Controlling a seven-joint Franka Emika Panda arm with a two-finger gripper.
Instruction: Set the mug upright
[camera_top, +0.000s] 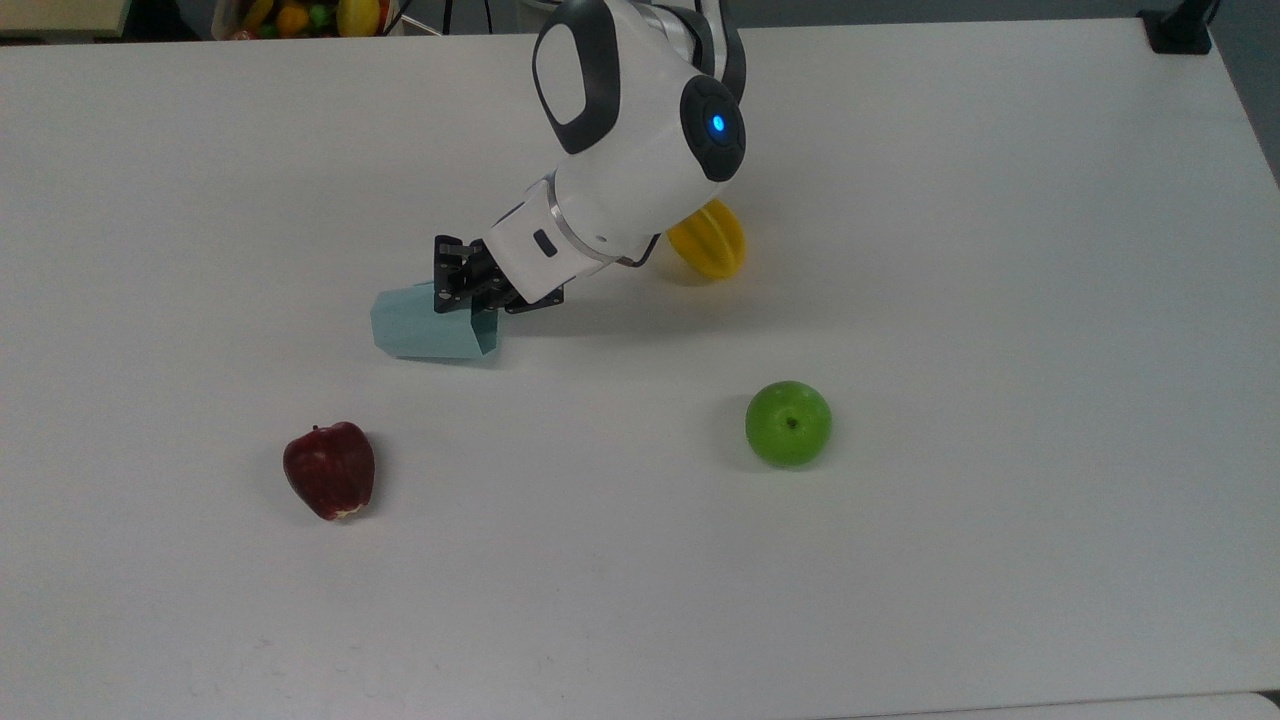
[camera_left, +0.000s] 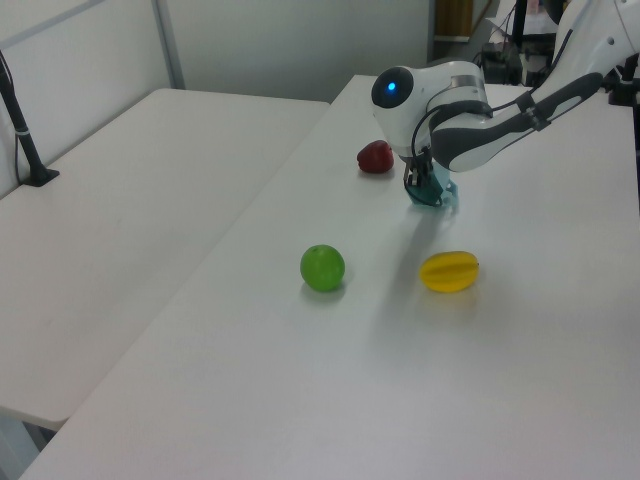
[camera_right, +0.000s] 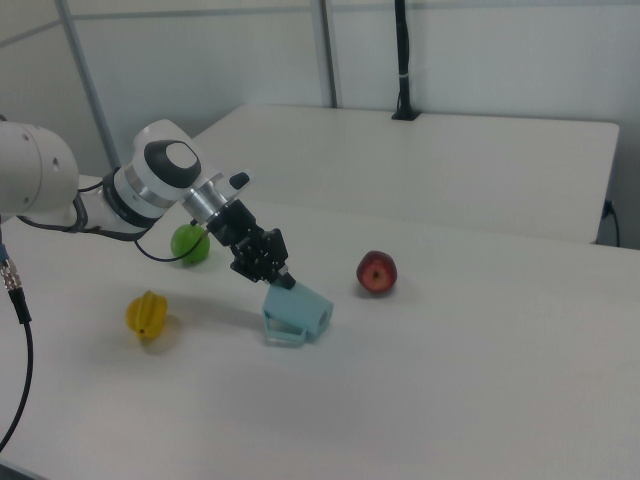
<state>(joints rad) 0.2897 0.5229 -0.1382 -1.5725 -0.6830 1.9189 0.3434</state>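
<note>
One arm here, mine, reaching down at a slant over the white table (camera_top: 1000, 250), wrist angled so my claw (camera_top: 470, 292) points at the mug's (camera_top: 430, 325) open end. In the right view my claw (camera_right: 275, 277) sits right on top of the mug's (camera_right: 300, 312) rim, fingers pinched close together on the rim wall, so I've got hold of it there.

The mug's lying on its side, mouth toward the top view's right, narrow base toward the top view's left. The right view shows it slightly tipped, rim end under my fingers. It's pale light blue, matte, flat faceted sides, tapering to the base. In the left view the mug (camera_left: 437, 192) peeks out just below my wrist.

Around it: red apple (camera_top: 329, 469) well off toward the top view's lower left, green apple (camera_top: 788, 422) off to the lower right, and a yellow ridged fruit (camera_top: 710, 240) partly behind my arm.
</note>
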